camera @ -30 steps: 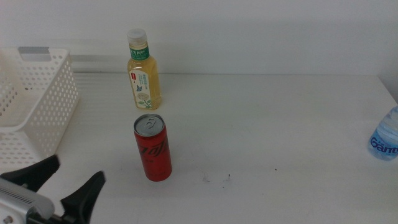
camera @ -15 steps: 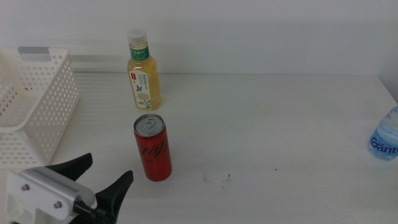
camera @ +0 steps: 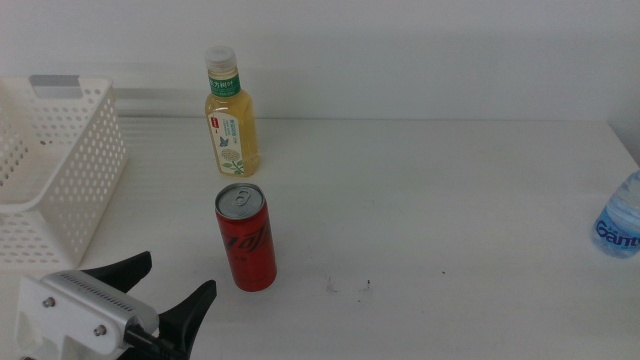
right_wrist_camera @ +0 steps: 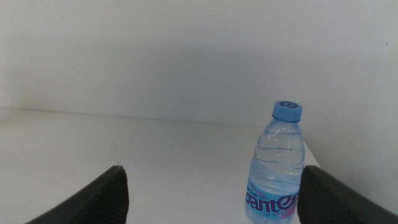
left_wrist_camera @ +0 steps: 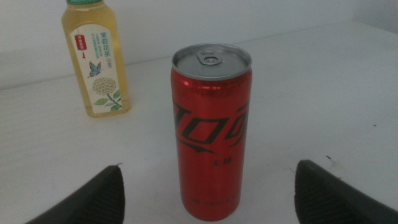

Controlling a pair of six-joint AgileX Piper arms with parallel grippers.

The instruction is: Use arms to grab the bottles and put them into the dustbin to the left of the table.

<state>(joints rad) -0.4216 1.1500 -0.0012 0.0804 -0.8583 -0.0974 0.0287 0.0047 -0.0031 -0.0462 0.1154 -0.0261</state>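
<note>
- My left gripper (camera: 165, 285) sits low at the near-left of the large plain white tabletop (camera: 450, 200), its two dark jaws spread wide and holding nothing; a white ribbed block with screws sits behind them.
- Through my left wrist camera the jaws stand either side of the slim red soda can (left_wrist_camera: 211, 130), neither touching it.
- That can (camera: 246, 238) stands upright, glossy metal with a silver pull-tab top, just ahead of the jaws.
- Behind it, apart, stands the yellow tea bottle with white cap and green label (camera: 231, 115), smooth plastic, upright near the back edge.
- The white rectangular perforated plastic basket (camera: 60, 170) with a grey strip at its rim sits at the table's left.
- My right gripper (right_wrist_camera: 211, 193) appears only in its wrist view, jaws wide apart, empty.
- The clear water bottle with blue cap and label (right_wrist_camera: 277, 165) stands upright ahead of it, at the table's far right edge (camera: 620, 220).
</note>
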